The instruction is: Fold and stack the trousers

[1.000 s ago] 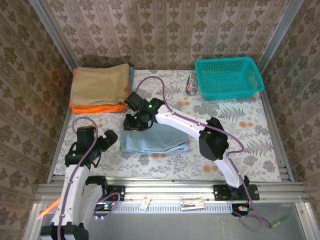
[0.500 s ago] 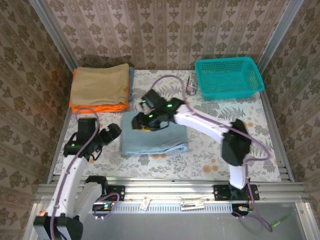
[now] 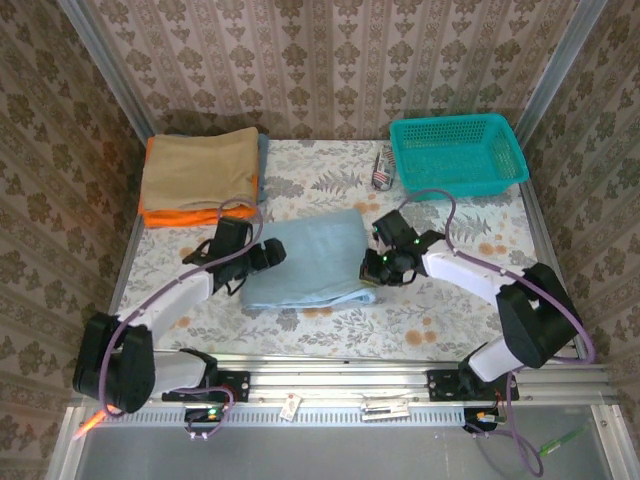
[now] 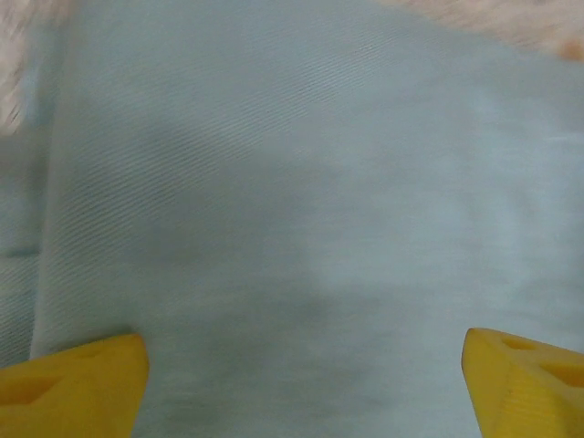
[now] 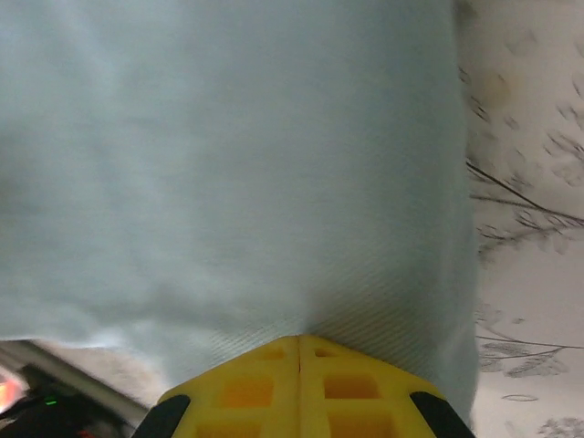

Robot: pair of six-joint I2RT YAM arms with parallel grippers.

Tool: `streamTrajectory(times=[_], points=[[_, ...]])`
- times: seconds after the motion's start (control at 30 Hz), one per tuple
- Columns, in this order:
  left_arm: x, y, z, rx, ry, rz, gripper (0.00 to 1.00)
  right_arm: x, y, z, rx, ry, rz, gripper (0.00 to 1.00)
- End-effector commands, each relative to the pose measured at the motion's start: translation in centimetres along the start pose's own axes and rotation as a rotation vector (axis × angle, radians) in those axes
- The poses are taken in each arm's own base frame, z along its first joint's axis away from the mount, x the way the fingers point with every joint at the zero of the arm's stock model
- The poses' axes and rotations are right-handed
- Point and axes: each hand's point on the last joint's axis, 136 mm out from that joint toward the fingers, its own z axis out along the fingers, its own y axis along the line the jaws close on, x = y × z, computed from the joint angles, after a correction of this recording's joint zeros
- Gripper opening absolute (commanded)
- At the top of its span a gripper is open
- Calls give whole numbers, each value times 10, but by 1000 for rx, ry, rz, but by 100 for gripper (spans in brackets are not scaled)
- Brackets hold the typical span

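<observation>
Left arm has swung in, right arm out, since a second ago. Right gripper (image 3: pixel 386 263) is now at the trousers' (image 3: pixel 310 255) right edge, shut tight on the cloth (looks pinched, anyway). Left gripper (image 3: pixel 263 255) hangs wide open over the left edge, holding nothing. Trousers lie folded mid-tabletop (image 3: pixel 450 300). I'd guess stacking's next: left needs to clamp, then both lift toward the tan pile (image 3: pixel 200 170).

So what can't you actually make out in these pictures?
- Top view: the small object beside the basket is too small to identify.
- Top view: the orange garment is mostly covered by the tan garment.
- Right wrist view: the right gripper, shut at the trousers edge, hides whether cloth is pinched.
</observation>
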Motion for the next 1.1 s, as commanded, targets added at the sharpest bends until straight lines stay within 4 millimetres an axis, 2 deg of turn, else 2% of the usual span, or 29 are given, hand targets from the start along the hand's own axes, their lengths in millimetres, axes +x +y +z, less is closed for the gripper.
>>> streamTrajectory(times=[0.0, 0.07, 0.1, 0.2, 0.3, 0.4, 0.53, 0.63, 0.73, 0.8, 0.87, 0.97, 1.07], points=[[9, 42, 16, -47, -34, -102, 88, 10, -9, 30, -29, 16, 21, 0], [18, 69, 21, -96, -35, -164, 88, 18, -21, 48, -13, 59, 36, 0], [23, 76, 22, -104, -25, -182, 88, 20, -24, 53, -11, 72, 36, 0], [28, 88, 25, -134, -14, -192, 89, 26, -35, 66, 4, 103, 47, 0], [30, 90, 26, -137, 0, -197, 89, 28, -40, 63, 9, 117, 54, 0], [29, 85, 24, -114, 4, -196, 88, 25, -36, 44, 13, 102, 26, 0], [17, 65, 3, -60, -21, -155, 89, 11, -5, -4, -25, 31, -65, 0], [-1, 51, -25, -50, -69, -106, 91, -10, 14, -41, -48, -61, -105, 9], [-26, 41, -55, -67, -131, -58, 94, -31, 22, -57, -28, -139, -113, 25], [-41, 42, -67, -100, -161, -53, 95, -40, 33, -51, -46, -141, -101, 26], [-51, 44, -69, -124, -165, -55, 94, -42, 57, -37, -73, -122, -129, 25], [-59, 46, -62, -152, -134, -58, 94, -40, 84, -2, -54, -70, -187, 25], [-79, 50, -64, -157, -153, -106, 95, -36, 102, 36, -28, -17, -216, 24]])
